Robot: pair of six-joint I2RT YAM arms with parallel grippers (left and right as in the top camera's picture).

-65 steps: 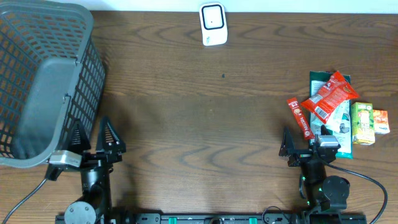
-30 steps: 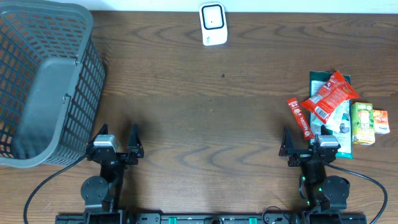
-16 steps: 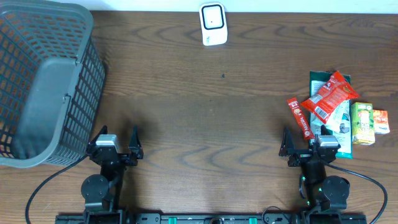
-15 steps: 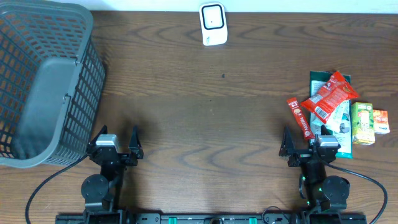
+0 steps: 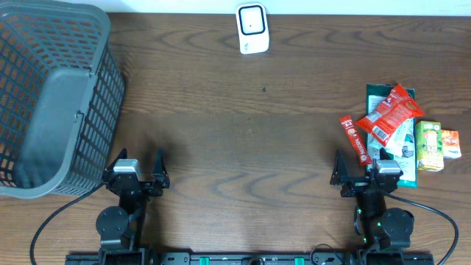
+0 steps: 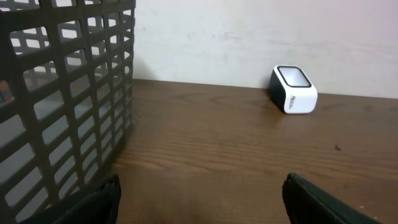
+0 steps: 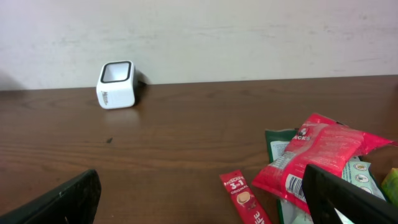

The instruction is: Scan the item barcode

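By the right edge of the desk (image 5: 235, 125) the red stick sachet (image 5: 355, 139) lies flat, its long axis running away from the robot and leaning left at the far end, just beside a red snack bag (image 5: 390, 114) that half hides a green pouch (image 5: 381, 94), the bag's barcode plain to see, while the left end effector (image 5: 135, 172) and the right end effector (image 5: 366, 172) stand spread wide and empty.

1. The dark brown wooden table (image 5: 235, 110) shows wavy, lighter grain.
2. The grey plastic lattice basket (image 5: 51, 96), far left, has an even grid of openings.
3. The white box-shaped scanner (image 5: 252, 29) has a black window.
4. The red crinkled snack packet (image 5: 390, 114) and narrow red sachet (image 5: 355, 140) carry white lettering.
5. The dark green flat pouch (image 5: 375, 94) bears pale print.
6. The small card carton (image 5: 434, 145), right, is green and orange.
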